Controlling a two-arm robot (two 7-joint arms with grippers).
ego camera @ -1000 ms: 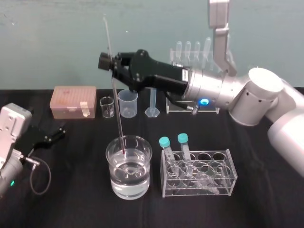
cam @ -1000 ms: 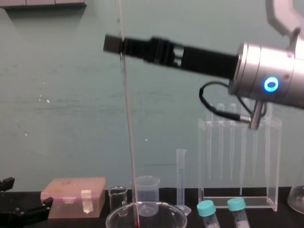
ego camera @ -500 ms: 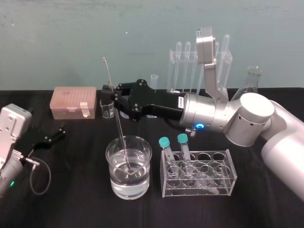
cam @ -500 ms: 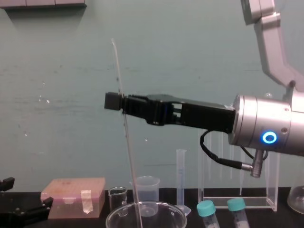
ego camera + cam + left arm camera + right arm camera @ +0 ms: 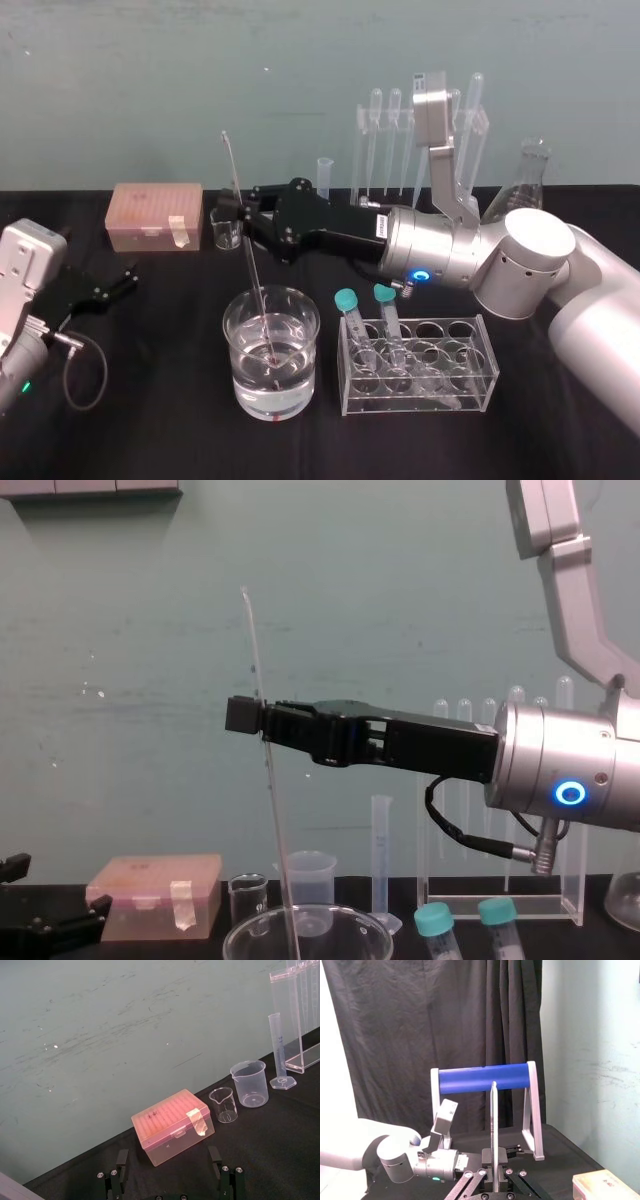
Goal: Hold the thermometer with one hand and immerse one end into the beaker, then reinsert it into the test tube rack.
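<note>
Right end effector point(image 5: 240, 212) is out over the middle of the tabletop point(image 5: 150, 420), jaws pinched tight on the thermometer point(image 5: 254, 280) about a third of the way down its length. The rod leans a little, top toward the robot's left, and its lower end is down in the water of the wide glass beaker point(image 5: 232, 370), with the red tip looking close to the bottom. Note that the dip is in the glass beaker. The plastic beaker point(image 5: 307, 875) stands well behind it, near the back wall, untouched.

Left end effector point(image 5: 112, 283) sits parked on the tabletop at the far left, fingers spread wide and holding nothing.

So the immersion looks done and the return trip is what counts. The pipette stand point(image 5: 480, 905) is at the back right, behind the right arm, with pipettes standing in it.

To do this well, I'd judge a straight vertical lift comes first, until the tip is clear of the beaker rim. A sideways drag against the glass wall could snap a rod this thin or tip the beaker. The 2 teal-capped tubes in the test tube rack point(image 5: 418, 365) stand just beside the beaker on the way, so the tip should pass above them. Bring the rod upright before the rack, line it over a free hole, then lower it slowly.
</note>
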